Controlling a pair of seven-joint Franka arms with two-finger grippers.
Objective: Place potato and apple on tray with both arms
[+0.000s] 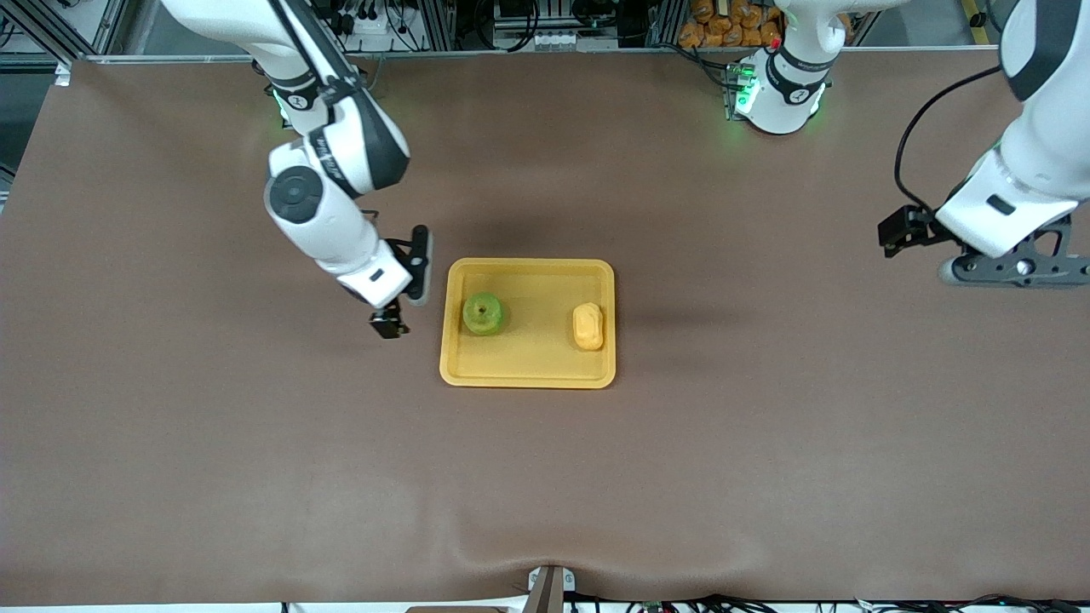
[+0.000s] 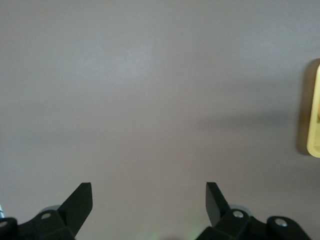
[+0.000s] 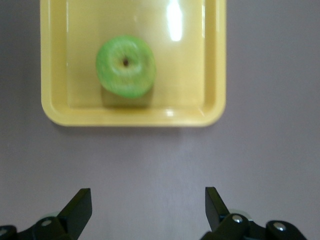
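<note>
Front view: yellow-orange tray [image 1: 528,371] at mid-surface on the brown surface [image 1: 255,468], nearest the camera of all items. Green apple [image 1: 484,313] inside the tray toward the right arm's end, stem dimple up; pale-yellow potato [image 1: 588,327] inside the tray toward the left arm's end, well apart from the apple. Right gripper [image 1: 407,285] just beside the tray's rim at the right arm's end, raised over bare surface, fingers apart, holding nothing. Left gripper [image 1: 1013,268] well apart from the tray, over bare surface at the left arm's end, empty.

Left wrist view: two black fingers [image 2: 80,202] spread wide over plain brown surface; only a sliver of tray rim [image 2: 315,125] at the frame edge.

Right wrist view: fingers [image 3: 79,206] spread wide and empty over bare surface; tray [image 3: 130,117] close by, with the apple [image 3: 125,66] resting inside near its rounded corner.
</note>
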